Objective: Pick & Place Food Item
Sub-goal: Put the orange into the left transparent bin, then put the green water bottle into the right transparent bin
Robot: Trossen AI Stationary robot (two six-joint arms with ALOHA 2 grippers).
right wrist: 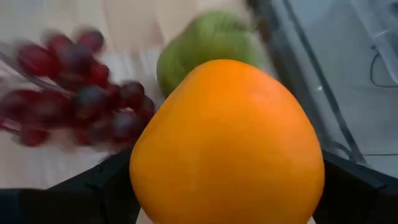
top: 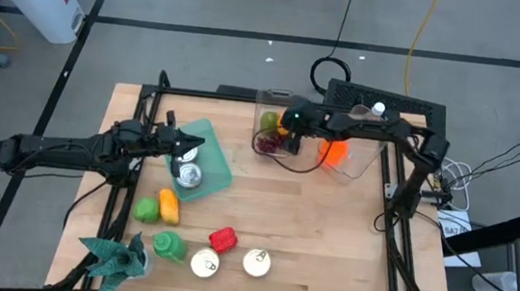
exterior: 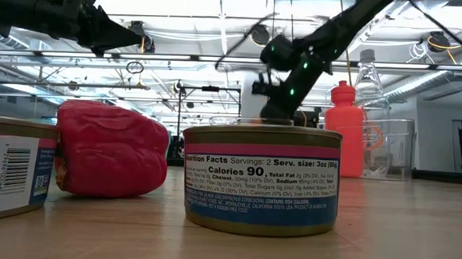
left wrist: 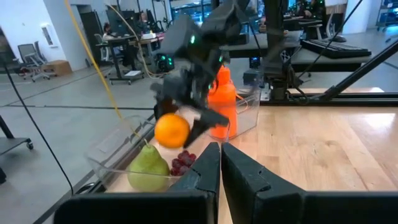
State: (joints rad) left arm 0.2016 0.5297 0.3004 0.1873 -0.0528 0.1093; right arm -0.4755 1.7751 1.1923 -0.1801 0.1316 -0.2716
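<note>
My right gripper (left wrist: 180,121) is letting go of an orange (right wrist: 227,149) over a clear plastic bin (top: 364,166) at the table's far middle. A green pear (left wrist: 148,171) and a bunch of dark red grapes (left wrist: 182,163) lie on the bin's floor just below the orange. An orange bottle (top: 334,151) stands upright in a separate clear bin to the right. My left gripper (top: 197,144) waits shut and level above a teal board (top: 217,165) at the table's left, touching nothing. My right gripper has the orange between its two opening fingers (right wrist: 93,186), one on each opposite side (right wrist: 149,180) of the fruit. The fingers slant downward, coming from the table's right. The orange (left wrist: 171,130) is lifted clear, just above the pear and the grapes.
Near the front edge lie a red pepper (top: 222,239), two tins (top: 256,261), a green pepper (top: 146,209), a yellow-orange item (top: 168,206) and a teal leafy toy (top: 117,258). Two more tins sit on the teal board. Bare wood lies right of centre.
</note>
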